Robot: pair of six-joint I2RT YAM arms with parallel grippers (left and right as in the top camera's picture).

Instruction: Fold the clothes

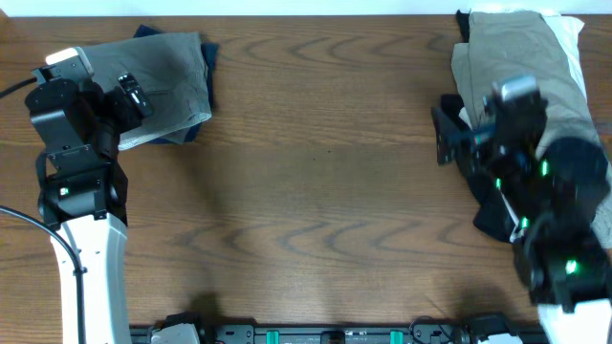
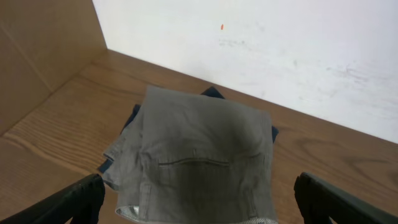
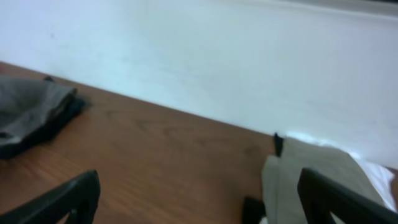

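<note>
Folded mid-grey shorts [image 1: 167, 81] lie on a navy garment at the table's far left; in the left wrist view they [image 2: 199, 155] fill the middle, with a pale waistband edge at the bottom. My left gripper [image 1: 132, 96] is open and empty over their near left edge, its fingers [image 2: 199, 202] well above the shorts. A heap of khaki, white and black clothes [image 1: 521, 57] lies at the far right, also in the right wrist view [image 3: 311, 180]. My right gripper [image 1: 449, 134] is open and empty at the heap's left side, fingers [image 3: 199, 199] wide apart.
The wooden table [image 1: 325, 182] runs between the two piles. A white wall [image 3: 217, 56] stands behind it. A brown side panel [image 2: 37, 56] rises left of the shorts. A black rail [image 1: 325, 334] runs along the front edge.
</note>
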